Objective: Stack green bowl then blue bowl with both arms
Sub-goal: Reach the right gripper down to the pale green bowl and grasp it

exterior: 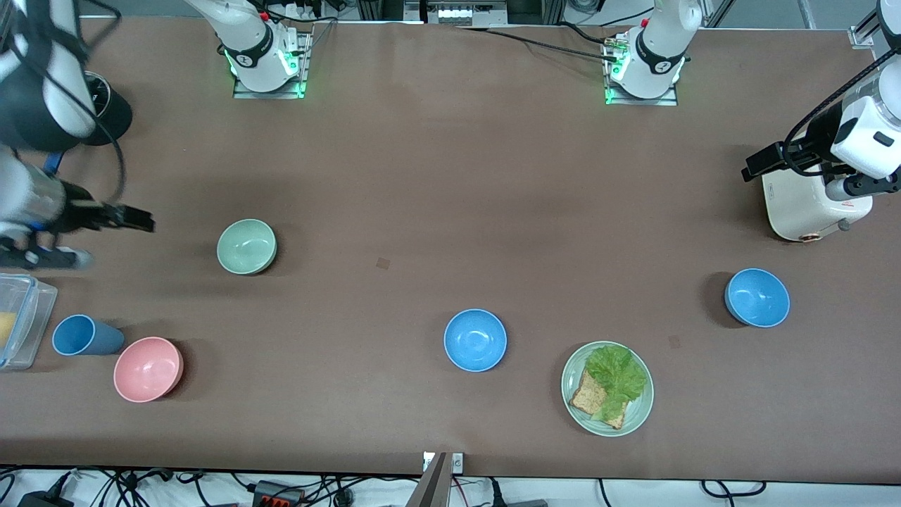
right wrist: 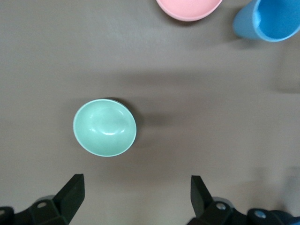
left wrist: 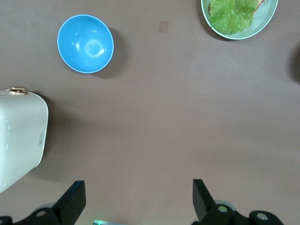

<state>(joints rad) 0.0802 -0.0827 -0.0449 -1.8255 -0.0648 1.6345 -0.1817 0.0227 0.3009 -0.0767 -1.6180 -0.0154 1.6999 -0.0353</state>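
Note:
The green bowl (exterior: 246, 246) stands upright and empty toward the right arm's end of the table; it also shows in the right wrist view (right wrist: 104, 127). One blue bowl (exterior: 475, 340) stands mid-table. A second blue bowl (exterior: 757, 298) stands toward the left arm's end, and shows in the left wrist view (left wrist: 85, 43). My right gripper (exterior: 49, 255) (right wrist: 136, 197) is open and empty, up in the air beside the green bowl at the table's end. My left gripper (exterior: 855, 189) (left wrist: 139, 197) is open and empty, over a white toaster.
The white toaster (exterior: 809, 211) (left wrist: 18, 140) stands farther from the camera than the second blue bowl. A green plate (exterior: 637, 412) (left wrist: 269, 18) holds lettuce and toast. A pink bowl (exterior: 148, 369) (right wrist: 189, 8), a blue cup (exterior: 84, 335) (right wrist: 269, 18) and a clear container (exterior: 24, 320) sit near the right arm's end.

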